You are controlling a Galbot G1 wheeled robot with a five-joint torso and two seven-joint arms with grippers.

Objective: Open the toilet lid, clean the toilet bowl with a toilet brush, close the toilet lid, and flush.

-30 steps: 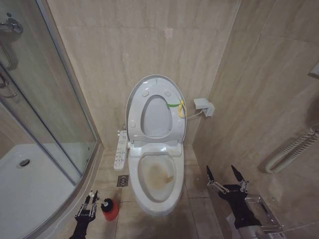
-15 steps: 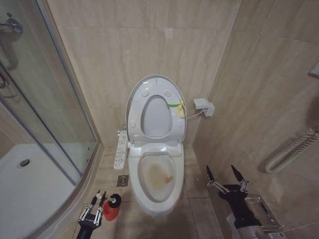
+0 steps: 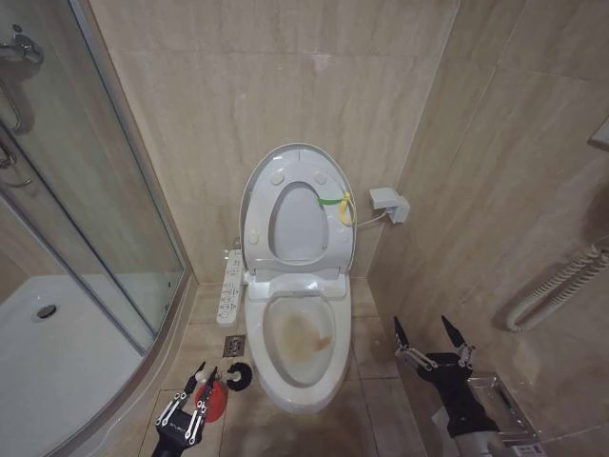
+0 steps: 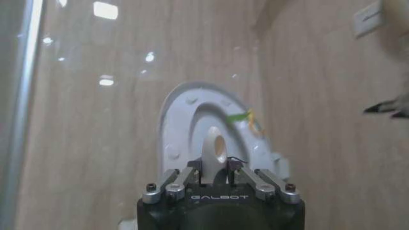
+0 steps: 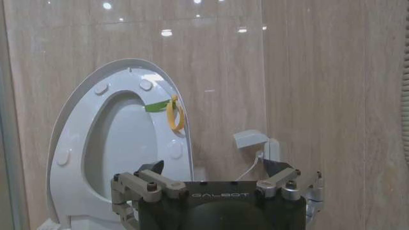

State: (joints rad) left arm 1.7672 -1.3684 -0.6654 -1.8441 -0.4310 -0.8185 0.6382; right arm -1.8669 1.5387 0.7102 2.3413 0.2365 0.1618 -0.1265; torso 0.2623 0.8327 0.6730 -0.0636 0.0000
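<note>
At the far left, a glass shower enclosure [image 3: 90,200] with its white curved tray is seen against the tiled wall. Above the floor just beside it, the left gripper [image 3: 202,379] is held with its fingers narrowed onto the white handle of the toilet brush [image 3: 238,376]; in the left wrist view the handle's looped end [image 4: 216,153] is seen pinched between the fingers [image 4: 191,173]. The black bristle head is lifted clear of the red cup holder [image 3: 215,400] and is placed next to the left side of the toilet bowl [image 3: 303,345]. The bowl stands on the floor in the middle, with brownish staining shown inside it. Behind it, the toilet lid [image 3: 297,211] is raised upright against the wall together with the seat, a yellow-green strap [image 3: 335,202] hanging at its right edge. At the right, the right gripper [image 3: 430,335] is held above the floor with its fingers spread wide, nothing being held.
</note>
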